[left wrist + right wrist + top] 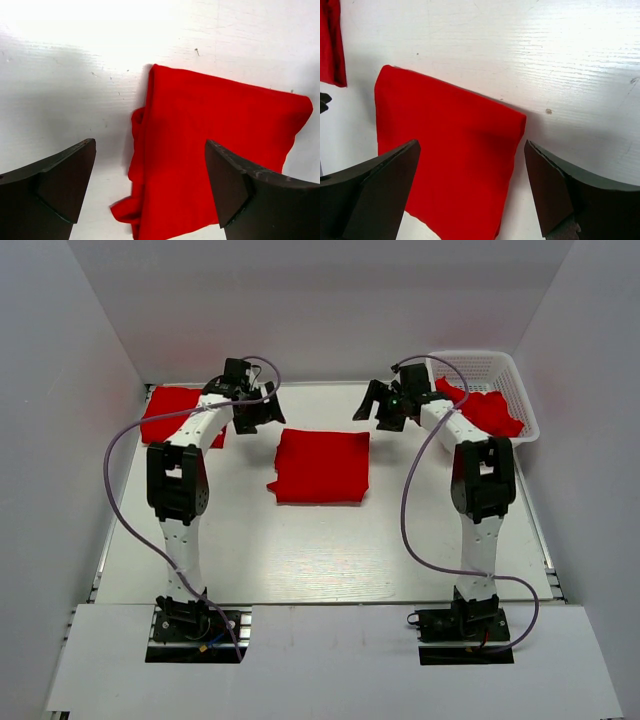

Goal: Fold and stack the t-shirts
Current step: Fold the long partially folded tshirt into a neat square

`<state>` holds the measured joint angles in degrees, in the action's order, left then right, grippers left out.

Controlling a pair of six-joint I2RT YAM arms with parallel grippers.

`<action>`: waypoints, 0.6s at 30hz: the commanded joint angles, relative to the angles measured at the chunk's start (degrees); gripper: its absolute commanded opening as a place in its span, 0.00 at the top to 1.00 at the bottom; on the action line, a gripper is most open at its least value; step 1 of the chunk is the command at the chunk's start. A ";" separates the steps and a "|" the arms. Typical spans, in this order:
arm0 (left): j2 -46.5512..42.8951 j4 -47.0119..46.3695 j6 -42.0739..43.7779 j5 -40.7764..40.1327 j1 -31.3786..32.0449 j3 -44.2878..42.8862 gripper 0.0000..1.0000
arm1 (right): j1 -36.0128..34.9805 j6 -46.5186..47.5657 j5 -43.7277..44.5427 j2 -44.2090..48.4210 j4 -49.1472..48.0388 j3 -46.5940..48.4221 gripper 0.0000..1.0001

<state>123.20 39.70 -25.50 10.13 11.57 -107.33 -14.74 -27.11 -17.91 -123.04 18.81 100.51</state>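
Observation:
A folded red t-shirt (320, 465) lies flat in the middle of the white table; a small bunched bit sticks out at its near left corner. My left gripper (260, 412) hovers open above its far left corner, and my right gripper (380, 408) hovers open above its far right corner. In the left wrist view the shirt (215, 150) lies below the wide-apart jaws of the left gripper (150, 145), which hold nothing. The right wrist view shows the same shirt (450, 160) under the empty right gripper (471, 145). A second folded t-shirt (170, 412) lies at the far left.
A white lattice basket (520, 390) stands at the far right with crumpled red t-shirts (490, 412) in it. White walls close in the table on the left, back and right. The near half of the table (320, 550) is bare between the two arm bases.

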 commanded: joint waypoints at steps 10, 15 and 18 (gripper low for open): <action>-11.14 -8.77 11.96 7.70 1.96 18.11 0.00 | -0.37 5.23 4.03 19.23 -2.19 -17.00 0.10; -9.91 -12.89 12.49 10.35 3.27 21.20 0.00 | -0.29 5.05 4.73 26.88 -2.81 -25.88 0.10; -7.54 -12.37 12.49 6.14 3.81 21.20 0.00 | -0.11 5.05 5.16 29.95 -2.55 -29.75 0.10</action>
<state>117.12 30.37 -14.24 17.41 14.57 -86.04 -15.00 -23.29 -13.93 -96.33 17.08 72.86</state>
